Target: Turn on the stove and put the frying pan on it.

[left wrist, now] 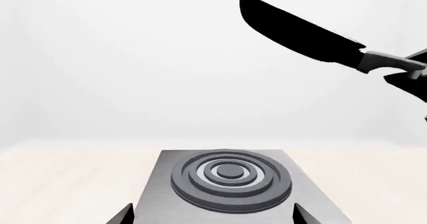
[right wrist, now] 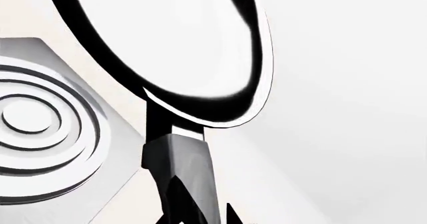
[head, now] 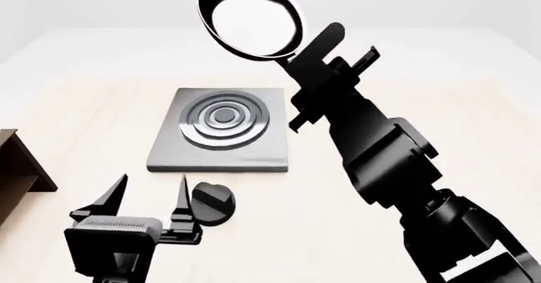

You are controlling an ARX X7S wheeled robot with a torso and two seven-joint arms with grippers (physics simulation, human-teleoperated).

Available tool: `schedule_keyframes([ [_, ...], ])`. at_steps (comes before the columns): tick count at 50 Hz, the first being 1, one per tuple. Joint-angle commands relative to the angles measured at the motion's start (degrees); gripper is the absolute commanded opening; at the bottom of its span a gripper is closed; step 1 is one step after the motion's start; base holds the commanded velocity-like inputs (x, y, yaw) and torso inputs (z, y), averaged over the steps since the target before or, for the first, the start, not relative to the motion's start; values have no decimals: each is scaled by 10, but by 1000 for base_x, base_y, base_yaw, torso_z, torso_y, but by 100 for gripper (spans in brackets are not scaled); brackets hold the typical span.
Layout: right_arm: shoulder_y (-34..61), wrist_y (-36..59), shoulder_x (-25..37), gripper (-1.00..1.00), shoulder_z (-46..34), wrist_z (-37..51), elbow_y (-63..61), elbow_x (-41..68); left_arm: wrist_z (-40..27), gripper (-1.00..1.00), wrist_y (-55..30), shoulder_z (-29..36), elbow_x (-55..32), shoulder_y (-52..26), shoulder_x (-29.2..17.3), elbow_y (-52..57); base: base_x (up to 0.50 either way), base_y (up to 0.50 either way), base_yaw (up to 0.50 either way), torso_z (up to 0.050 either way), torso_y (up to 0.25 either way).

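Observation:
The stove [head: 169,150], a flat dark-grey plate with raised rings, lies on the pale table, and its round black knob [head: 211,202] sits just in front of it. High above the stove's far right corner hangs the frying pan [head: 252,18], tilted, its shiny inside facing the head camera. My right gripper [head: 325,52] is shut on the pan's handle [right wrist: 183,169]. In the left wrist view the pan [left wrist: 293,28] hangs over the stove [left wrist: 230,176]. My left gripper [head: 151,197] stands open and empty just left of the knob.
A brown wooden shelf [head: 17,169] stands at the left edge of the head view. The pale table [head: 422,106] runs out to the right of the stove, under my right arm [head: 397,163].

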Motion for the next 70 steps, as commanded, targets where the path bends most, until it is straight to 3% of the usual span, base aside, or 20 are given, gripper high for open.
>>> schedule_keyframes([
  [1, 9, -24, -70, -100, 4, 57, 51, -47, 3, 100, 14, 1, 1, 5, -3, 3, 0, 0, 0, 0, -250],
  [23, 13, -23, -108, -100, -29, 75, 59, -54, -8, 100, 10, 4, 8, -1, -2, -7, 0, 0, 0, 0, -245],
  [48, 23, -100, -140, -100, -76, 126, 176, -35, -4, 100, -1, 2, -24, 0, -6, -2, 0, 0, 0, 0, 1],
  [70, 84, -180, -142, -100, -263, 223, 294, 153, -8, 100, 4, -4, -32, 2, -11, 0, 0, 0, 0, 0, 2],
])
